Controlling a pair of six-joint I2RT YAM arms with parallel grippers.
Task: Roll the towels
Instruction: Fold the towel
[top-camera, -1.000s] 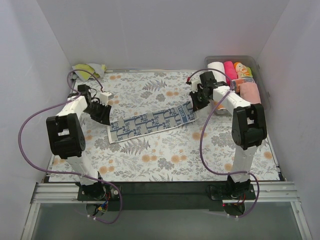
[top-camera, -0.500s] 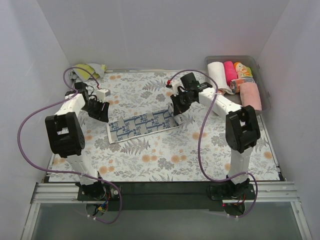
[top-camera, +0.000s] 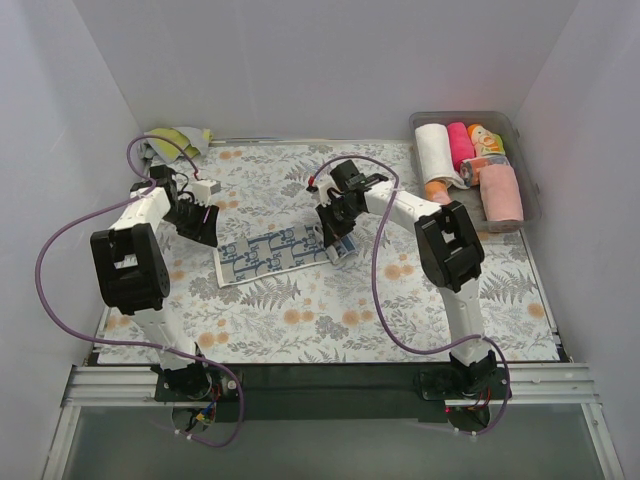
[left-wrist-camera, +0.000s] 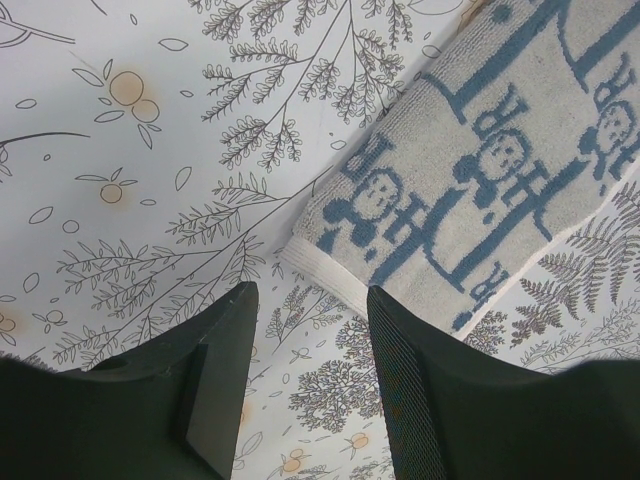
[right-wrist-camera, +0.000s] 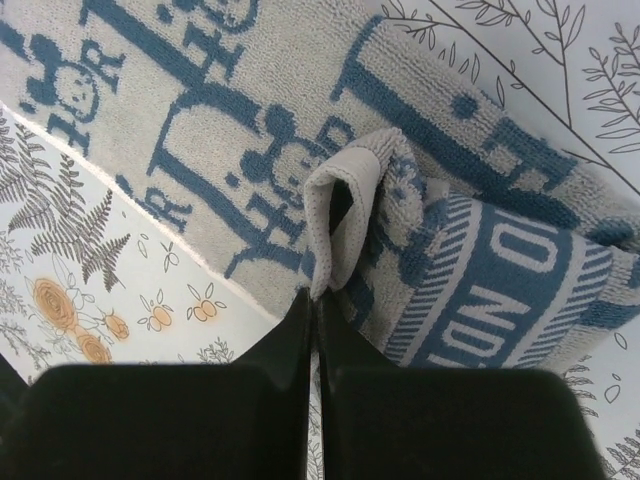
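Observation:
A white towel with blue print (top-camera: 272, 252) lies as a flat strip on the floral cover, its right end folded back over itself. My right gripper (top-camera: 336, 232) is shut on that end. In the right wrist view its tips (right-wrist-camera: 315, 296) pinch the looped white hem of the towel (right-wrist-camera: 250, 120). My left gripper (top-camera: 204, 226) hovers at the strip's left end, open. In the left wrist view only floral cover shows between its fingers (left-wrist-camera: 228, 350), and the towel's left end (left-wrist-camera: 480, 180) lies just beyond the right finger. A yellow-green towel (top-camera: 176, 139) is bunched at the back left.
A clear plastic bin (top-camera: 522, 132) stands at the back right holding rolled towels: white (top-camera: 433, 148), pink (top-camera: 460, 143), orange (top-camera: 484, 138) and peach (top-camera: 500, 190). White walls enclose the table on three sides. Purple cables loop from both arms.
My right gripper has carried the towel's right end leftward, folding it over the strip, which now looks shorter. The left gripper drew back slightly to the left and opened a little.

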